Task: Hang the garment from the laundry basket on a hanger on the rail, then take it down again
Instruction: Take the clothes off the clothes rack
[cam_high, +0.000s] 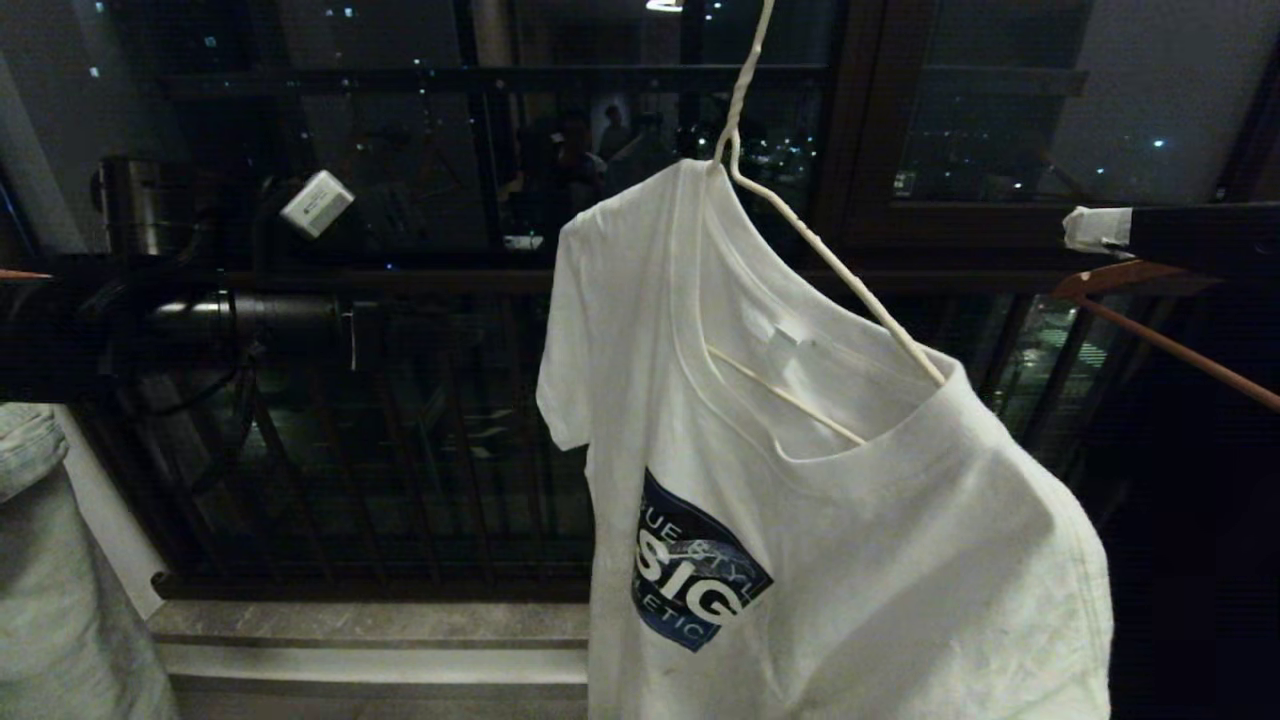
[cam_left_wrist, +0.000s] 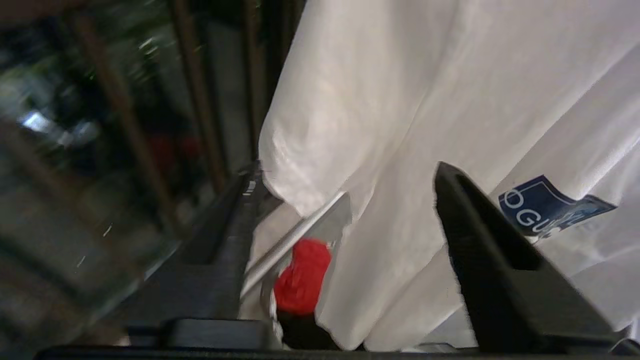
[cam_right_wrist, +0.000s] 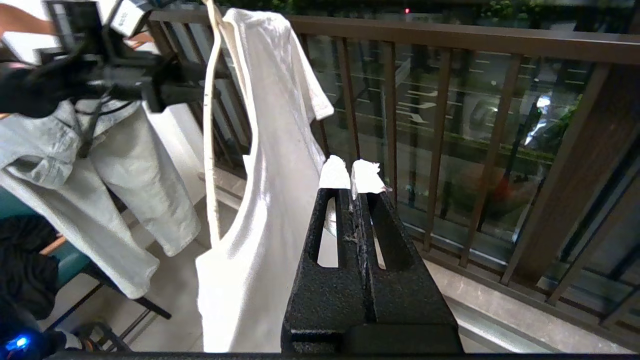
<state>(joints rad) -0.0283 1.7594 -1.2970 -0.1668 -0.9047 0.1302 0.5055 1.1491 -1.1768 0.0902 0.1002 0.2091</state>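
Observation:
The garment (cam_high: 800, 500), a white T-shirt with a dark blue print, hangs lopsided on the thin white wire hanger (cam_high: 830, 265). The hanger's neck runs up out of the head view, so the rail is out of view. My left gripper (cam_left_wrist: 345, 170) is open beside the shirt's upper part, its black fingers (cam_left_wrist: 490, 250) spread wide with cloth (cam_left_wrist: 400, 125) hanging just beyond them. My right gripper (cam_right_wrist: 352, 175) is shut and holds nothing; its white-taped tips sit just right of the shirt (cam_right_wrist: 270, 150) and its hanger (cam_right_wrist: 209, 125), also at the right edge (cam_high: 1095, 228). I cannot make out the laundry basket.
A dark balcony railing (cam_right_wrist: 450, 45) of vertical bars stands behind the shirt. An orange-brown hanger (cam_high: 1170, 345) hangs under my right gripper. Pale trousers (cam_right_wrist: 125, 165) hang to the left, behind my left arm (cam_high: 230, 320). A red cloth (cam_left_wrist: 302, 277) and a silvery bar (cam_left_wrist: 295, 235) lie below.

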